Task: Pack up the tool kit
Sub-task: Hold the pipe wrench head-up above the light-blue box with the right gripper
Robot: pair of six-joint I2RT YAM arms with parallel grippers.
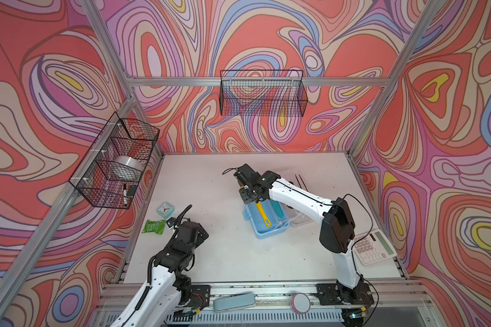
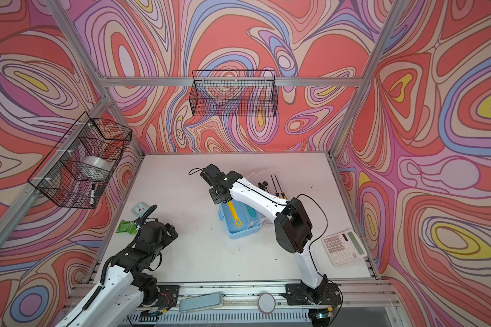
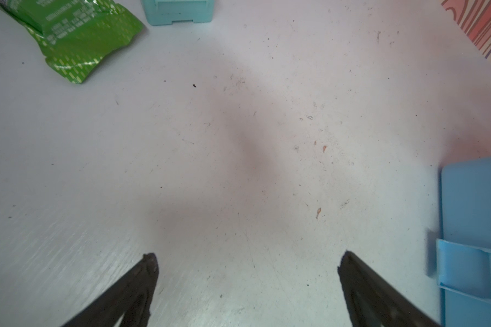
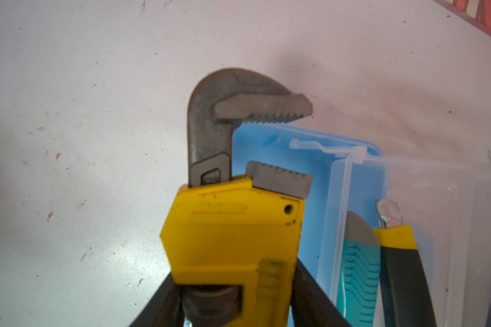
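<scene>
The tool kit [image 1: 270,233] [image 2: 245,230], a light blue box, lies open right of the table's middle, with its clear lid [image 1: 298,220] [image 4: 451,198] folded out to the right. My right gripper [image 1: 247,194] [image 2: 219,196] [image 4: 236,286] hovers at the box's far end, shut on the head of a yellow pipe wrench [image 1: 262,213] [image 2: 234,214] [image 4: 233,220]. The wrench handle slants down into the box. A teal utility knife [image 1: 278,211] [image 4: 360,269] lies inside. My left gripper [image 3: 247,260] is open over bare table, left of the box [image 3: 474,203].
A green packet [image 1: 153,226] [image 3: 77,36] and a mint clock [image 1: 166,209] [image 3: 179,11] sit at the left. A yellow-and-black tool [image 4: 400,260] rests on the lid. Screwdrivers [image 2: 275,184] lie to the right of the box and a calculator [image 1: 373,246] at the right edge. Wire baskets hang on the walls.
</scene>
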